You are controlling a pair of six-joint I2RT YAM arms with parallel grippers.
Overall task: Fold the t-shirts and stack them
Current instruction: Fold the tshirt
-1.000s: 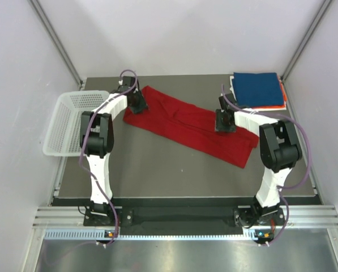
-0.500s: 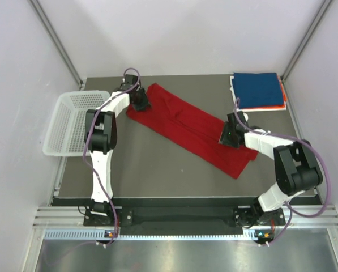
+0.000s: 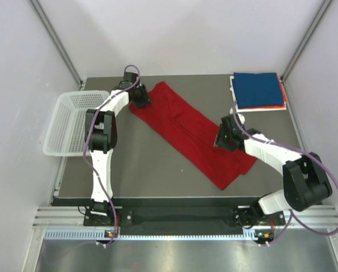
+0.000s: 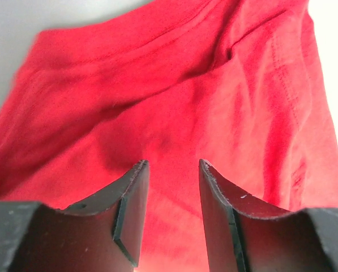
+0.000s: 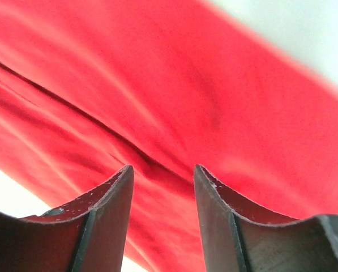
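**Arms stretched over the red t-shirt (image 3: 185, 127)**

I am seeing the red t-shirt lying as one long band across the bench (image 3: 146, 170). It is running on a slant from the far left down toward the near right.

The left arm (image 3: 98, 147) is rising from its base at the near edge. It is bending at the elbow, and its forearm is angling right and away, so the left jaws are sitting at the band's far left end. A white mesh basket (image 3: 58, 116) is hanging off the bench's left edge beside that arm.

The right arm (image 3: 296, 181) is holding its elbow out toward the near right. Its forearm is stretching left and away, putting the right jaws over the nearer right part of the band.

Through both wrist cameras I am looking at fingers (image 4: 132, 198) standing partly apart, with red cloth filling the gap between them. On the right, a crease is running in toward that gap. I cannot tell whether either set of tips is touching the cloth.

A folded dark blue t-shirt (image 3: 259, 89) is topping the stack in the far right corner, well apart from the left arm. An orange t-shirt (image 3: 277, 106) and a white t-shirt (image 3: 233, 90) are peeking out at its edges.
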